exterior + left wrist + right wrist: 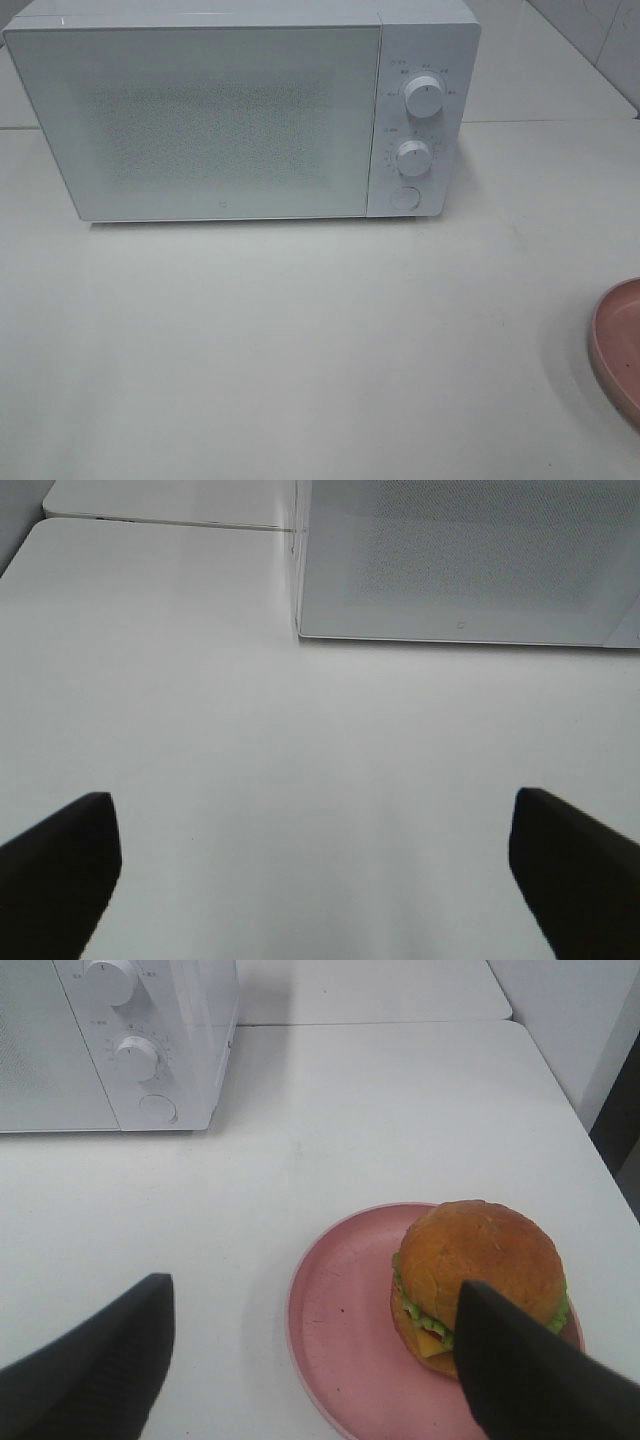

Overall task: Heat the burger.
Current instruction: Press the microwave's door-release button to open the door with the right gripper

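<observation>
The burger [478, 1260], a golden-brown bun with green lettuce and yellow cheese showing, sits on a pink plate [340, 1330]. My right gripper [315, 1360] hovers open above the plate's near side, one dark finger [530, 1380] overlapping the burger's edge in the picture, the other finger [100, 1360] over bare table. The exterior high view shows only the plate's rim [618, 345] at the right edge; the burger is out of that view. The white microwave [240, 110] stands at the back with its door shut. My left gripper [315, 870] is open over the bare table in front of the microwave [460, 560].
Two white knobs [424, 98] and a round button [404, 197] sit on the microwave's right panel. The white table [300, 340] stretches in front of it. A seam between tabletops [370, 1023] runs behind the plate, and the table's edge [570, 1100] lies at the far right.
</observation>
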Motion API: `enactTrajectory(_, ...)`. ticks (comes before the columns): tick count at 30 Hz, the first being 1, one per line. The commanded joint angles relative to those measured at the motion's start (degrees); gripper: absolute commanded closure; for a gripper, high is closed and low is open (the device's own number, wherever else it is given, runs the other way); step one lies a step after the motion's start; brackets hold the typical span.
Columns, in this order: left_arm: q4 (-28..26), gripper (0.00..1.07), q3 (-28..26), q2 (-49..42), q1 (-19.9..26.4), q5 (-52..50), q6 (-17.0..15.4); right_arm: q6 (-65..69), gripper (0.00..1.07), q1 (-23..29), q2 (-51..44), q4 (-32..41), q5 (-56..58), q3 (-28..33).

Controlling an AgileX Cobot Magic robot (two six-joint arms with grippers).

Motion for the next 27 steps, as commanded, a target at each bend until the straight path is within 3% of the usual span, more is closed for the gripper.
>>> enactTrajectory(1, -0.17, 0.09, 0.0, -0.97, 0.06, 0.11, -0.34, -0.92, 0.34, 0.11, -1.38, 0.4, -0.86, 0.11)
enactTrajectory(20, -0.17, 0.09, 0.0, -0.97, 0.06, 0.11, -0.34, -0.92, 0.34, 0.17, -1.09, 0.34, -1.38, -1.55)
enactTrajectory(27, -0.17, 0.09, 0.0, -0.97, 0.06, 0.11, -0.34, -0.74, 0.34, 0.17, 4.58, 0.11, -5.96, -2.92)
